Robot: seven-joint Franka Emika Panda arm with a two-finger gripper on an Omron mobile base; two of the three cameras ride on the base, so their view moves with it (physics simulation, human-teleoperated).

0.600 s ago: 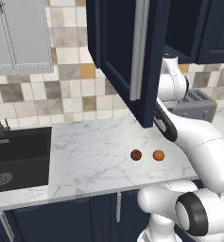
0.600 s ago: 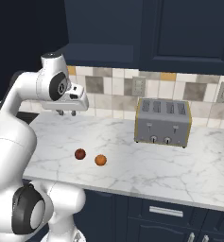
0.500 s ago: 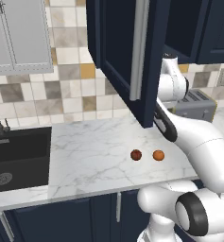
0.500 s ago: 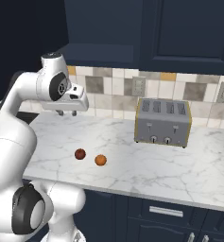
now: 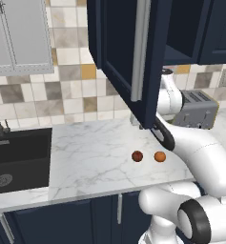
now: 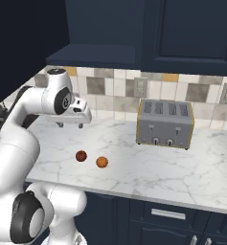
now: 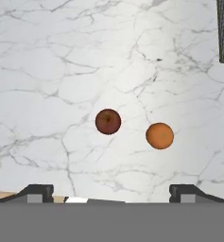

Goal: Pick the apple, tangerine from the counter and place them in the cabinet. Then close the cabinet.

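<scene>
Cabinet (image 5: pixel 128 52) door swung open, ready for fruit. Tabletop (image 5: pixel 86 157) carrying apple (image 7: pixel 107 121) and tangerine (image 7: pixel 159 135) just apart near front edge, ungrasped. Claw (image 6: pixel 70 125) poised above, facing down, tips apart, holding nothing.

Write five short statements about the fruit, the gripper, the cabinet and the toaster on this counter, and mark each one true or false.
1. The apple and the tangerine both lie on the counter. True.
2. The two fruits touch each other. False: a gap of bare marble shows between them.
3. The gripper holds the apple. False: it is open and empty, above the counter.
4. The cabinet door stands open. True.
5. The toaster sits in the sink. False: it stands on the counter by the tiled wall.
</scene>
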